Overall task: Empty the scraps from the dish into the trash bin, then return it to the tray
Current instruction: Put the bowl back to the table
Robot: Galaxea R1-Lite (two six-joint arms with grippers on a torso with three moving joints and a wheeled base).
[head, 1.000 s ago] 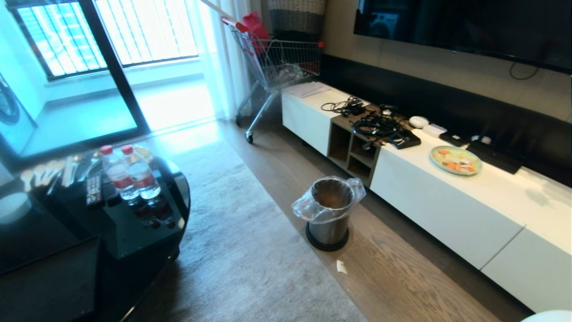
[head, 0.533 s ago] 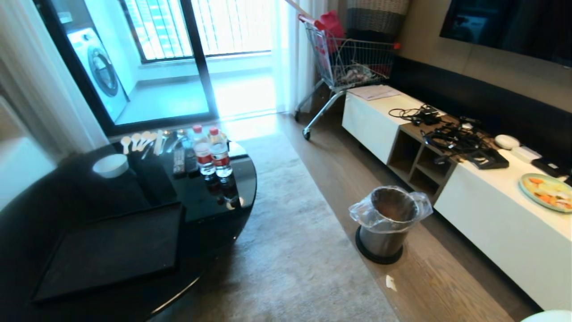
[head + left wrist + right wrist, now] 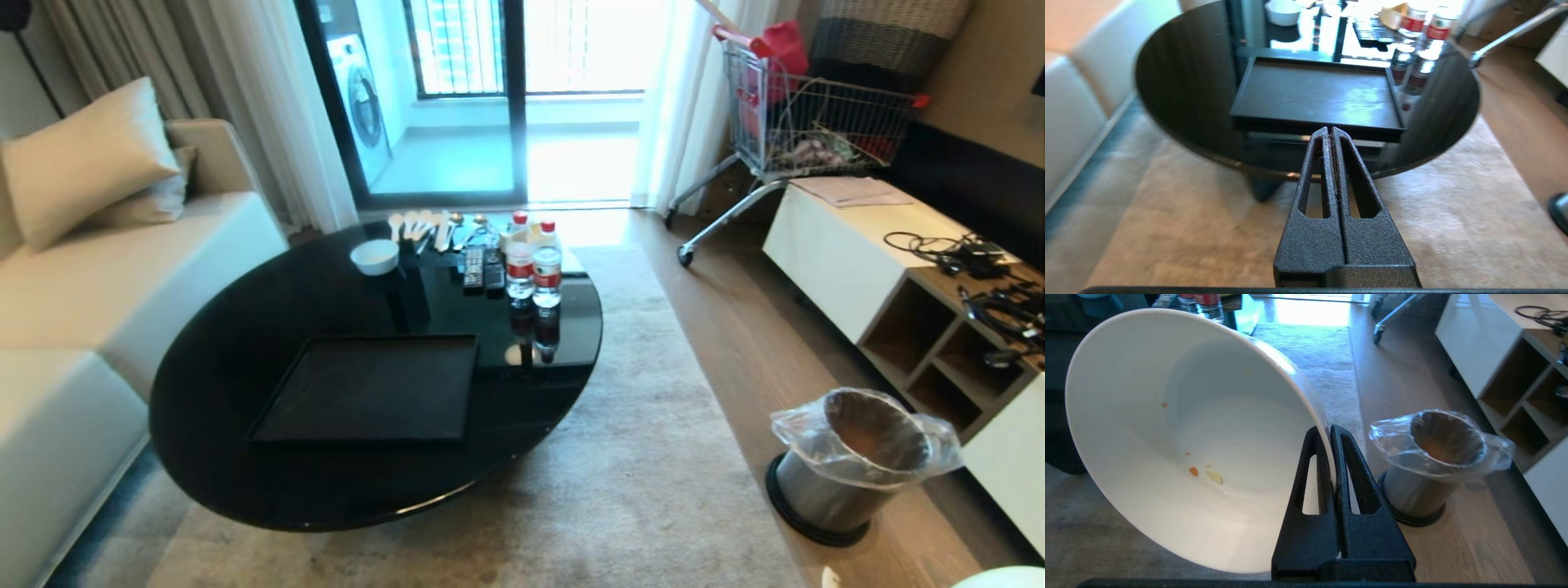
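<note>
Here the round black bench (image 3: 245, 457) lies ahead of the left gripper (image 3: 1329, 132), whose jaws are pressed together on nothing, out over the grey rug (image 3: 637, 490). On the bench, just beyond those jaws, sits the tray (image 3: 1314, 92), bare. Past the tray stand two water bottles (image 3: 535, 265), remote controls (image 3: 483, 269) and a small white bowl (image 3: 375, 256). The trash bin (image 3: 1429, 465), lined with a clear bag, stands on the wood floor (image 3: 735, 327) a little beyond and to one side of the right gripper (image 3: 1329, 430). That gripper's jaws are clamped on the rim of the dish (image 3: 1167, 437), which is tilted on its side. Inside it only a few tiny scraps (image 3: 1204, 473), orange and pale yellow, cling to the wall.
</note>
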